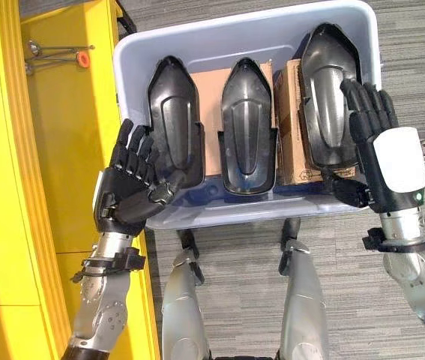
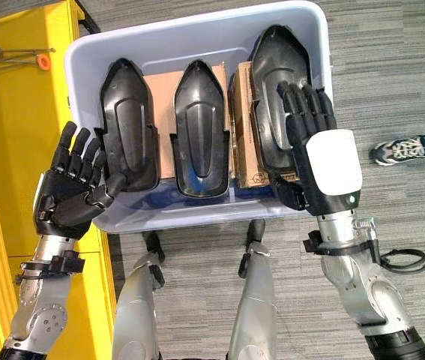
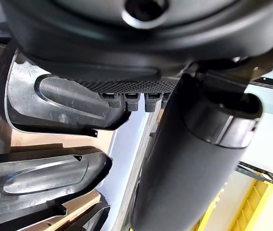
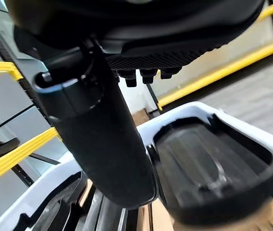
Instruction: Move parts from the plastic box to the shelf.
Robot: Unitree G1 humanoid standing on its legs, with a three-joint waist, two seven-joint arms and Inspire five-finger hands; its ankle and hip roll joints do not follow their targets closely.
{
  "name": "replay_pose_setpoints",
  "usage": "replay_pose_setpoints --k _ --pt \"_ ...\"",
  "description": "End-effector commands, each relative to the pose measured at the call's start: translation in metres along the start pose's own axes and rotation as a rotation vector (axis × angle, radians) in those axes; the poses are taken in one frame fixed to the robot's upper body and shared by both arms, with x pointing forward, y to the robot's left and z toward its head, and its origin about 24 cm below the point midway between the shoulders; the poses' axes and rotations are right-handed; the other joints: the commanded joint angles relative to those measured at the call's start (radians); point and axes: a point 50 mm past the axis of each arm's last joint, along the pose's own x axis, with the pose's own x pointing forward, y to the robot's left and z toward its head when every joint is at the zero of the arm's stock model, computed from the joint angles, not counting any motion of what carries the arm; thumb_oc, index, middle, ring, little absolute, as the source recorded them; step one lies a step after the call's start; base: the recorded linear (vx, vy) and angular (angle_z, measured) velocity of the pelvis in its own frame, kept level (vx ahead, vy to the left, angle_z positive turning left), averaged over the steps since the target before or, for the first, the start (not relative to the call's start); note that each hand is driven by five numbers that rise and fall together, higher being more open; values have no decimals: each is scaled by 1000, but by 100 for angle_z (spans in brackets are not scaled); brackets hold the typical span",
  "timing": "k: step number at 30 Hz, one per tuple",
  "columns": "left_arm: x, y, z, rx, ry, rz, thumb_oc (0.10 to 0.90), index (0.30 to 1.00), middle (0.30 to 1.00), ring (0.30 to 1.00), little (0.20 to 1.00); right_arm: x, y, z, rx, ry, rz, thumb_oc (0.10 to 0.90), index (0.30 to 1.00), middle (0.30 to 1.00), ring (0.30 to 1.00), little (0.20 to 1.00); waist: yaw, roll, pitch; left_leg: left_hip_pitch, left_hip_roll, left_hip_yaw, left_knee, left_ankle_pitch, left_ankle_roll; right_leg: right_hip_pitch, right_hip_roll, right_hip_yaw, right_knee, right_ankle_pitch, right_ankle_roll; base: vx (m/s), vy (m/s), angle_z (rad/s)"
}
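Item: plastic box (image 1: 133,52), pale blue-grey, standing on grey carpet floor (image 1: 414,45) directly ahead. Contents: three black moulded parts, propped against brown cardboard (image 1: 211,97).

- Left part (image 1: 173,120): upright in the box, near its left wall.
- Middle part (image 1: 246,124): upright, untouched.
- Right part (image 1: 329,90): the tallest of the three, leaning at the right end of the box.

Left hand (image 1: 130,184): held at the box's left front corner, fingers spread and straight, thumb close to the lower edge of the left part. Nothing is grasped.

Right hand (image 2: 313,142): laid over the face of the right part, fingers extended along it, thumb below at the part's lower end. A closed grip is not shown; the hand is judged released.

Shelf (image 1: 47,150): yellow, at the robot's left. No part is seen on it.

Progress: judged at an early stage. All three parts are counted inside the box; none is lifted. Grasping, carrying and placing remain for each.
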Motion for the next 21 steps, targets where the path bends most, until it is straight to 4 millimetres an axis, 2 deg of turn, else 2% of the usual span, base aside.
replay_pose_setpoints --k 1,7,8,9,17,21 --pt "1 -5 48 37 -237 -79 900 1000 1000 1000 1000 20 -39 22 -3 -130 -183 900 1000 1000 1000 1000 -26 -23 -17 6 1 11 70 -117 21 62 10 -48 20 -101 33 1 4 -5" --pt "2 -4 47 35 -232 -88 900 1000 1000 1000 1000 20 -29 4 -61 -39 -79 900 1000 1000 1000 1000 -22 -30 -17 -3 2 8 69 -113 20 60 9 -51 6 -95 34 9 -9 -1" --pt "1 -3 45 37 -219 -88 900 1000 1000 1000 1000 18 -26 2 -62 -32 -52 900 1000 1000 1000 1000 -20 -30 -17 13 0 -3 76 -136 12 78 7 -47 14 -115 43 0 -43 -2" --pt "2 -4 45 41 -222 -95 900 1000 1000 1000 1000 20 -26 2 -67 -39 -52 900 1000 1000 1000 1000 -19 -29 -17 -11 2 4 73 -113 19 57 8 -53 8 -95 34 4 -53 -2" --pt "8 -8 38 2 -179 -104 900 1000 1000 1000 1000 35 -18 1 -133 -33 -15 900 1000 1000 1000 1000 0 -21 -17 -49 -1 -17 77 -102 16 27 2 -64 17 -89 31 -7 -35 1" --pt "12 -13 37 11 -176 -114 900 1000 1000 1000 1000 47 -20 9 -158 -88 -36 900 1000 1000 1000 1000 10 -16 -17 -78 -6 -29 82 -100 15 1 -2 -70 25 -87 29 -8 -26 1"
